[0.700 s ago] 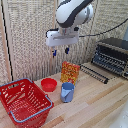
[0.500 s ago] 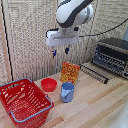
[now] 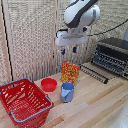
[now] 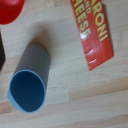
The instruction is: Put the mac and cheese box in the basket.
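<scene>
A wooden table [image 3: 95, 102] filled the lower part of the exterior view, in front of a pale slatted wall [image 3: 27, 40]. On the exterior view's right, toward the far edge, sat a dark toaster oven [image 3: 111, 56] with a black cable running up behind it.

The white robot arm [image 3: 81, 14] hung over the middle of the table. At its lower end the gripper [image 3: 68, 50] pointed downward, well above the objects. Its two short dark fingers [image 3: 63, 51] stood wide apart, with nothing between them and nothing touching them.

A large red basket [image 3: 22, 102] with lattice sides and a grey-blue rim sat at the near left of the exterior view. As far as the view showed, nothing lay inside it.

The orange carton [image 3: 70, 73] stood upright near the middle of the table, almost straight below the gripper but clearly apart from it. In the wrist view the carton [image 4: 95, 30] showed large pale letters on a red-orange face.

A blue cup [image 3: 67, 92] stood just in front of the carton, on the near side. The wrist view looked down into the cup [image 4: 30, 82], and it appeared empty.

A small red bowl [image 3: 49, 84] rested between the basket and the carton, left of the cup. Nothing could be seen inside it.
</scene>
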{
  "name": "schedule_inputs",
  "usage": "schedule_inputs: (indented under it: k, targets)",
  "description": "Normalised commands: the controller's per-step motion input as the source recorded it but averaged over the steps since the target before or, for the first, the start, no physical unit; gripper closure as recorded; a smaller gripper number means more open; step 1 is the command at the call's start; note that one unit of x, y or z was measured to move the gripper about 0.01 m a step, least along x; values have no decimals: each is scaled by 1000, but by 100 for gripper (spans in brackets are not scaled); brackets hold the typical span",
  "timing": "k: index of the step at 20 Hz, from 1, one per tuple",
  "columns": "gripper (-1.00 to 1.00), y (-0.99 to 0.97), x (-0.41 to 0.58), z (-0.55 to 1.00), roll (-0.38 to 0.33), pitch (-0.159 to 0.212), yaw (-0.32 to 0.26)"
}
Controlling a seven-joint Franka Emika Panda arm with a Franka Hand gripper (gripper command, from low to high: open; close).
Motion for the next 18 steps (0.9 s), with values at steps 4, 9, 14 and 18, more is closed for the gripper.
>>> schedule_inputs:
  k: [4, 9, 14, 18]
  targets:
    - [-100, 11, 151, -358, -6, 0, 183]
    - [-100, -291, 442, -215, 0, 0, 210]
    - [-100, -465, 451, -13, 8, -9, 222]
    - [-100, -243, -4, -221, 0, 20, 112]
